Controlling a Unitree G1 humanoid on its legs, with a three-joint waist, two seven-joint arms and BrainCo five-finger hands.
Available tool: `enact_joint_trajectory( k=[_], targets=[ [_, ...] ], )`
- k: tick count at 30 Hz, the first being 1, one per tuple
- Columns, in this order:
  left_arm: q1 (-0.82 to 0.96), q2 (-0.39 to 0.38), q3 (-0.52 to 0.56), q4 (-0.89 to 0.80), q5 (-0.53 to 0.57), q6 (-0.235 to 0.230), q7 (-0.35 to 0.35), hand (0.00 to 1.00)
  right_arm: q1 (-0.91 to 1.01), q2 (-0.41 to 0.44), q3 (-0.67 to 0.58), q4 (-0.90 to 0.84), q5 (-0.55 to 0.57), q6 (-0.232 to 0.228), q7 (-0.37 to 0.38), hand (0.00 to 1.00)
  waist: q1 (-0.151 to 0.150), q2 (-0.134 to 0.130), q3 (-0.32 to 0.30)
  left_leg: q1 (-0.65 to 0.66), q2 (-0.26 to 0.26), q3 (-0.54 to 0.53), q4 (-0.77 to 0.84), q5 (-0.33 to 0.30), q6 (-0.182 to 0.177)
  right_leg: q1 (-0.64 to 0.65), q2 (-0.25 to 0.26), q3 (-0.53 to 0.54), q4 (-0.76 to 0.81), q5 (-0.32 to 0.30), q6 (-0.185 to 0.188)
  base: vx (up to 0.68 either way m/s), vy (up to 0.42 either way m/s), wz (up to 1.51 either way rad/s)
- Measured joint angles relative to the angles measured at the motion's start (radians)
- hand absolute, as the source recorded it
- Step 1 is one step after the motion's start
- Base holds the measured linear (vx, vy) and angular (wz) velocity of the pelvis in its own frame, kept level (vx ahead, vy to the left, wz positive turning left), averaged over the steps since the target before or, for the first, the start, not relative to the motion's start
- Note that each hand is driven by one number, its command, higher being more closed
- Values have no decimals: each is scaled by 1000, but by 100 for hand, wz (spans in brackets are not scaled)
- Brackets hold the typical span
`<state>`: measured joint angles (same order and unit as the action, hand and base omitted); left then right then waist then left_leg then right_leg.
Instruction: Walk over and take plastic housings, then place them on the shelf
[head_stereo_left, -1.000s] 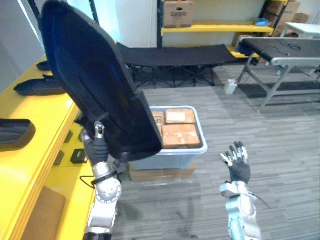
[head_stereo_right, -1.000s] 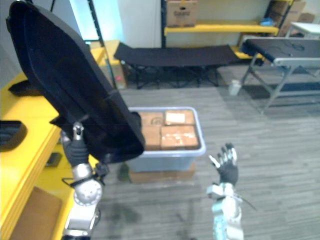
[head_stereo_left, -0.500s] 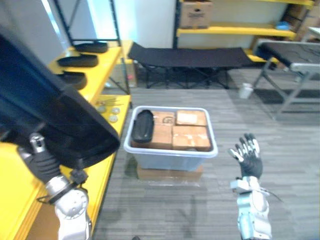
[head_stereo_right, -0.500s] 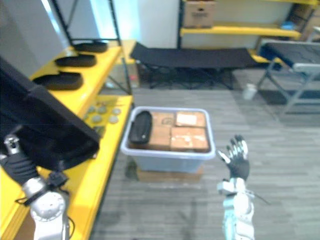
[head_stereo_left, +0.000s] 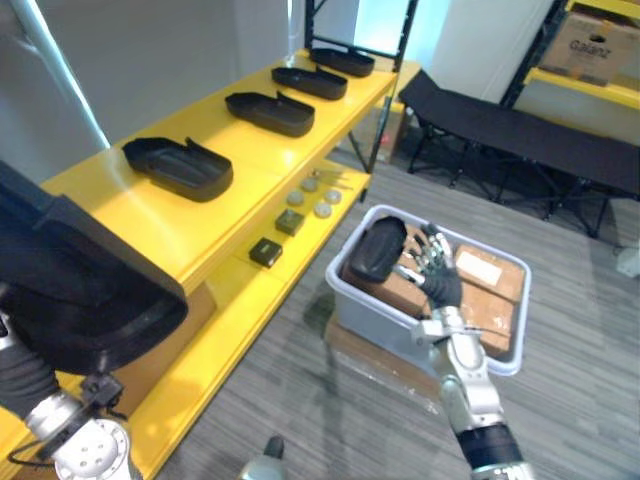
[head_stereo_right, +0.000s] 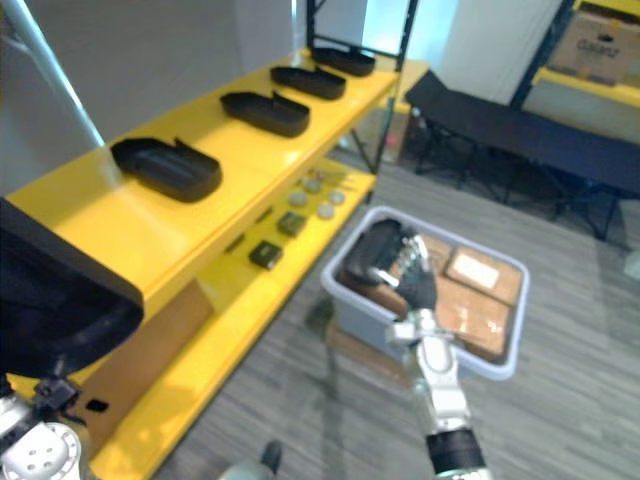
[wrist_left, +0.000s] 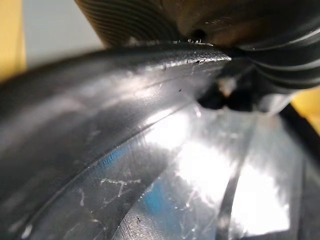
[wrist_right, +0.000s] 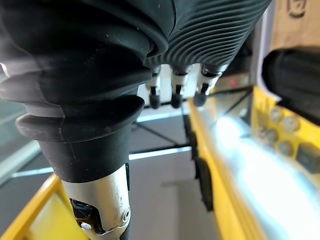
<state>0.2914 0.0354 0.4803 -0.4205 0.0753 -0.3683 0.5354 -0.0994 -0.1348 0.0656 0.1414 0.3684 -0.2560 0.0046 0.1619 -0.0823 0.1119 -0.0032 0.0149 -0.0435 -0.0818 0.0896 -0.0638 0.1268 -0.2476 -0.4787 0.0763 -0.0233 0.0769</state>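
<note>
A large black plastic housing (head_stereo_left: 75, 285) fills the 8 o'clock corner of the head view, raised on the left robot hand (wrist_left: 140, 17). In the wrist view that hand's dark ribbed cover lies against the housing's glossy rim, but I cannot tell whether the hand is clamped on it. A row of housings (head_stereo_left: 178, 167), four of them, lies hollow side up and well apart along the top of the yellow shelf (head_stereo_left: 120, 215), running from 9 o'clock toward 12. A fifth housing (head_stereo_left: 377, 248) lies in the grey bin (head_stereo_left: 375, 312) at about 4 o'clock, on top of cardboard boxes (head_stereo_left: 495, 300). The right robot hand (head_stereo_left: 438, 278) is raised in front of the bin, fingers spread, holding nothing. Small parts (head_stereo_left: 265, 252) sit on the shelf's lower level, at about 10 o'clock from the bin.
</note>
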Motion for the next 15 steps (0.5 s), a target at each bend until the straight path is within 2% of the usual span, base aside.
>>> enact_joint_trajectory(
  k=[4,6,8,12,15],
  targets=[
    [-34,-2,-39,14,-19,5,22,100,12,-29,-18,0,1,17,50,0,-24,5,3,-15,17,5,0,7,-11,-1,26,22,-42,2,5,-35,-54,-12],
    [-33,-5,-67,24,-18,14,40,100,23,-34,-18,-1,3,22,85,0,-40,11,7,-15,24,3,0,11,-18,8,33,12,-41,-13,37,-57,-97,12],
    [-33,-6,-85,32,-16,21,40,100,40,-34,-18,-3,3,25,99,0,-39,21,13,-17,28,-3,0,10,-15,20,36,-4,-38,-23,48,-51,-73,26],
    [-34,-5,-110,32,15,20,21,100,94,-36,-24,-8,-19,26,109,0,-51,43,16,-34,28,-4,0,27,-10,67,32,-103,-27,-39,68,-17,-43,65],
    [-24,-6,-109,32,6,19,7,100,93,-36,-24,-14,-45,26,106,0,-34,46,17,-34,13,-13,-1,36,-11,72,16,-125,-11,-45,69,38,26,33]
  ],
)
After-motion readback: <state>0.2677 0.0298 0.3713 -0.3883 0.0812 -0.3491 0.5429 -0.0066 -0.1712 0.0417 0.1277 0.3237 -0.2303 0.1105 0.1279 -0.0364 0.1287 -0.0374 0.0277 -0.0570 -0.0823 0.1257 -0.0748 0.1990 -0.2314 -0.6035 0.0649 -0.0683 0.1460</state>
